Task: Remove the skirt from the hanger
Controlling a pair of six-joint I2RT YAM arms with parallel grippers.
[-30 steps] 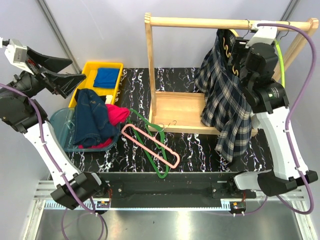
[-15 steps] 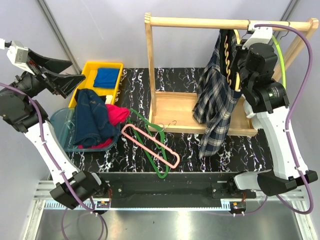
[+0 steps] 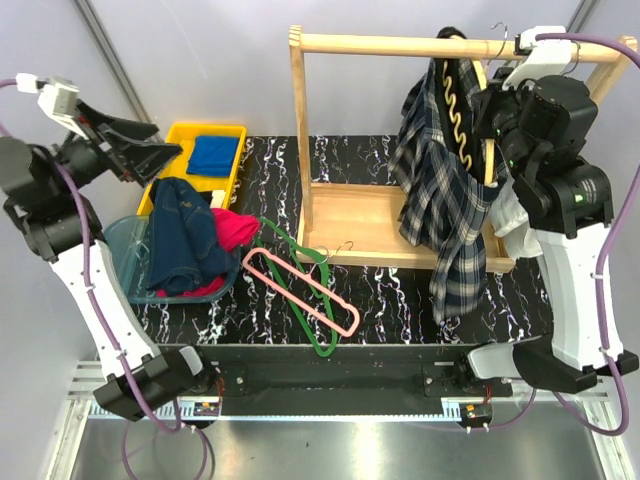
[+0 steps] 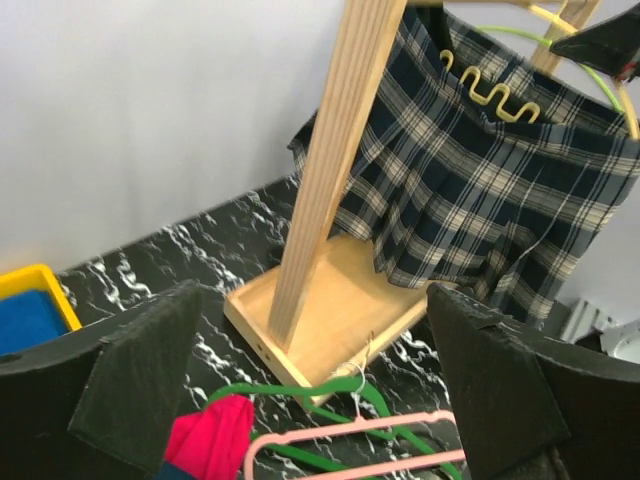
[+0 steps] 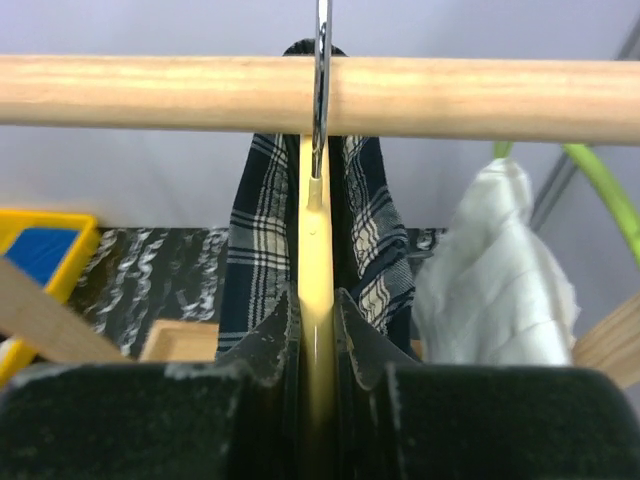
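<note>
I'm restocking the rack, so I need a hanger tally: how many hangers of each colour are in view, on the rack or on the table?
cream hanger: 1
dark green hanger: 1
pink hanger: 1
lime green hanger: 1
Total: 4

The right gripper (image 5: 315,312) hides part of the hanger (image 5: 315,230) and a little of the skirt (image 5: 368,235).

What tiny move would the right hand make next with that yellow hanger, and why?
Probably a small pull toward the front, away from the rail. The right hand is clamped on the hanger, whose metal hook is already clear of the wooden rail, with the skirt hanging on it. Pulling it forward should bring the skirt away from the rack, so the open left hand can later reach the skirt.
</note>
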